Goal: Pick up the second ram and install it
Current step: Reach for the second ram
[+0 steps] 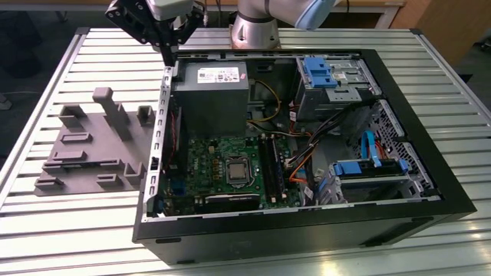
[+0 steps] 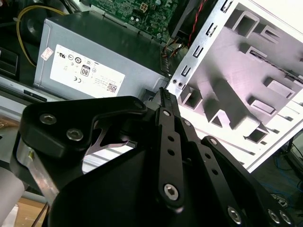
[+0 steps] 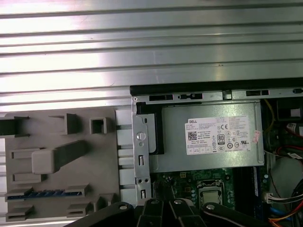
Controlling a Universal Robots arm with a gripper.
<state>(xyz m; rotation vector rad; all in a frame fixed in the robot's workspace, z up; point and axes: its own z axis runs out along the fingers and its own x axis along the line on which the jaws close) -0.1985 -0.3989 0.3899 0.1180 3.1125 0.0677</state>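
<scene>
In the exterior view the arm (image 1: 257, 26) rises from the surface (image 1: 77, 230) behind the rear of the open computer case (image 1: 307, 230). Its wrist leans over the case's rear corner on the fixture side. The claw (image 1: 170, 52) hangs there pointing down, just above the case rim and beside the power supply (image 1: 211, 98). A grey fixture plate (image 1: 84, 149) lies on the surface alongside the case's side wall.

In the second wrist view the claw (image 2: 164, 94) is clenched, its black fingers (image 2: 168, 142) pressed together with nothing between them. Its tip hovers over the case wall, between the power supply (image 2: 94, 61) and the fixture plate (image 2: 236, 85).

In the first wrist view the claw (image 3: 164, 204) looks down over the case's edge. The second ram (image 3: 45, 193) sits in a slot of the fixture plate (image 3: 94, 161), outside the case and well apart from the claw. It shows as a thin blue-green strip, apparently on edge. Its long axis runs crosswise to the case's side wall, with one end toward the case.
</scene>
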